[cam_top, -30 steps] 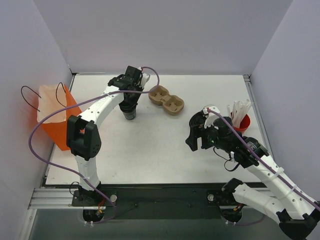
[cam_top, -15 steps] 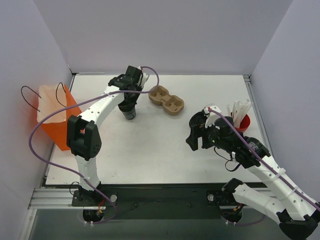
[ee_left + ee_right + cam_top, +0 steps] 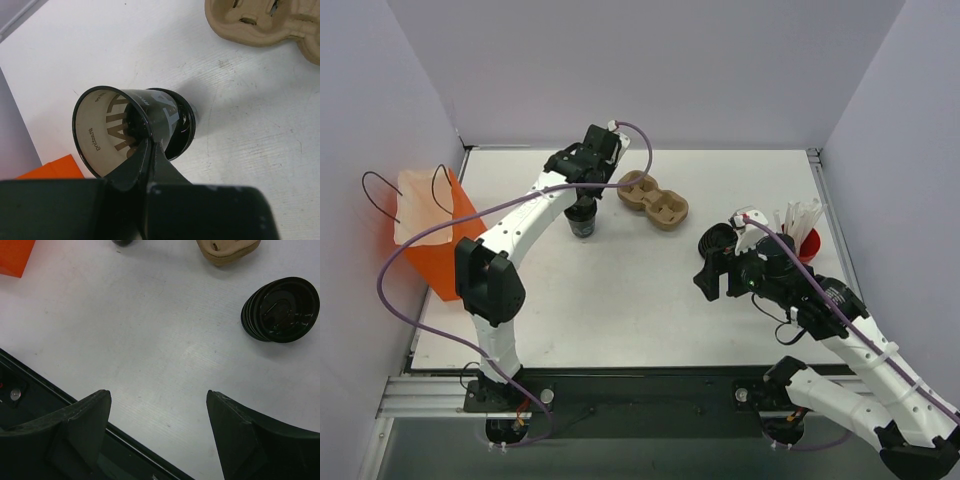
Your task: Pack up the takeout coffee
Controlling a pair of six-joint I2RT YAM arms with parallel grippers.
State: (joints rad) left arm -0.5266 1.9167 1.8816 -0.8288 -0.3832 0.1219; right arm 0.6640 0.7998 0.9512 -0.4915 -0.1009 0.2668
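My left gripper (image 3: 149,142) is shut on the rim of a black paper cup with no lid (image 3: 105,125). That cup is tilted, its open mouth facing the wrist camera. A second black round rim (image 3: 182,127) shows right behind it on the table; I cannot tell whether the two are nested. From above, the cup (image 3: 582,224) stands under the left gripper (image 3: 583,205), left of the carrier. The takeout coffee is this cup. My right gripper (image 3: 157,392) hangs open over bare table, and from above it (image 3: 706,264) is at mid right.
A brown pulp cup carrier (image 3: 653,199) lies behind the centre of the table. The orange bag (image 3: 430,240) stands at the left edge. A stack of black lids (image 3: 280,310) lies ahead of the right gripper. A red cup of white sticks (image 3: 805,238) stands at the right.
The left gripper has closed on the cup's rim, and its wrist has risen. The right arm has barely shifted.
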